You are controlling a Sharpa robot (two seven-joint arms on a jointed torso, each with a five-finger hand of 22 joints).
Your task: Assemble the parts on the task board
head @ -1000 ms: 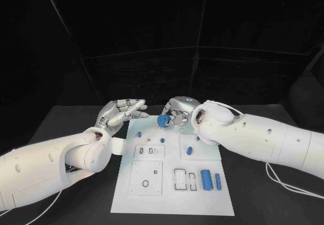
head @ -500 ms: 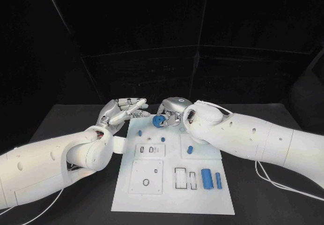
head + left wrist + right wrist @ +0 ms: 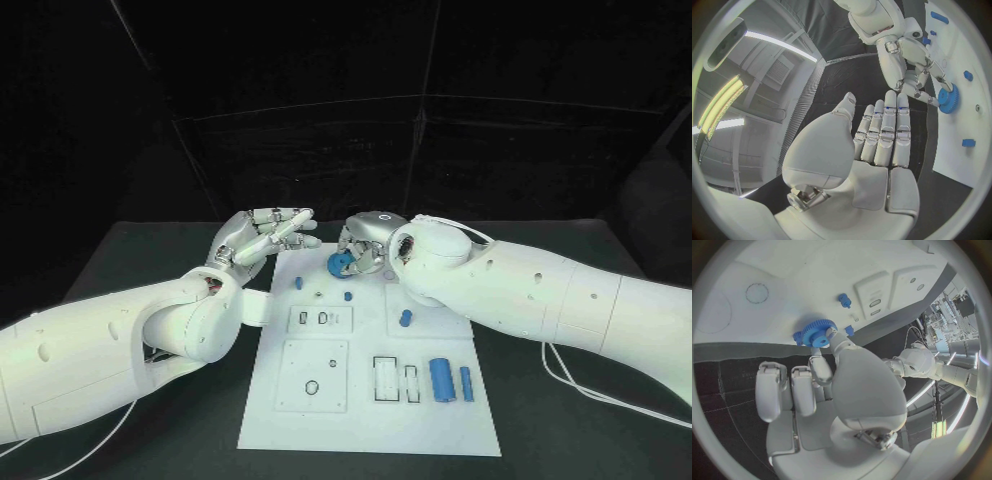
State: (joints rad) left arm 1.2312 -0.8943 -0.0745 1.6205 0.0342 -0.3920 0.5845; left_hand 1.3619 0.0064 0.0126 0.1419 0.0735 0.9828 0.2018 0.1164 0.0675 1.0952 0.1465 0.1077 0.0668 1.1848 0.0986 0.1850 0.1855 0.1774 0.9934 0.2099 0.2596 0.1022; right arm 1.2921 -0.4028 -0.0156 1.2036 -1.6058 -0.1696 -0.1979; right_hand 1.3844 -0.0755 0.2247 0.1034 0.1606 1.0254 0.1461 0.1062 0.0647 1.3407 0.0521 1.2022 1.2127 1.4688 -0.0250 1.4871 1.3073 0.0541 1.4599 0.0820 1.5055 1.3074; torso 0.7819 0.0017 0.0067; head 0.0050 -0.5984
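Observation:
My right hand (image 3: 369,243) pinches a blue gear (image 3: 340,263) just above the far end of the white task board (image 3: 361,410). The right wrist view shows the same blue gear (image 3: 814,333) held at the fingertips (image 3: 831,337) of my right hand (image 3: 826,390), close over the task board (image 3: 786,275). My left hand (image 3: 261,236) hovers at the board's far left corner, fingers straight and apart, holding nothing. In the left wrist view my left hand (image 3: 873,145) faces the gear (image 3: 947,97) and the right hand (image 3: 907,65). Two blue cylinders (image 3: 449,382) lie on the board's near right.
Small blue parts stand on the board: a peg (image 3: 299,283), another peg (image 3: 348,296) and an oval piece (image 3: 405,320). Rectangular slots (image 3: 392,381) and a recessed plate with a round hole (image 3: 312,386) lie nearer me. Black table (image 3: 577,420) surrounds the board.
My right hand has carried the gear a little to the left and lower toward the board. My left hand has stayed about where it was.

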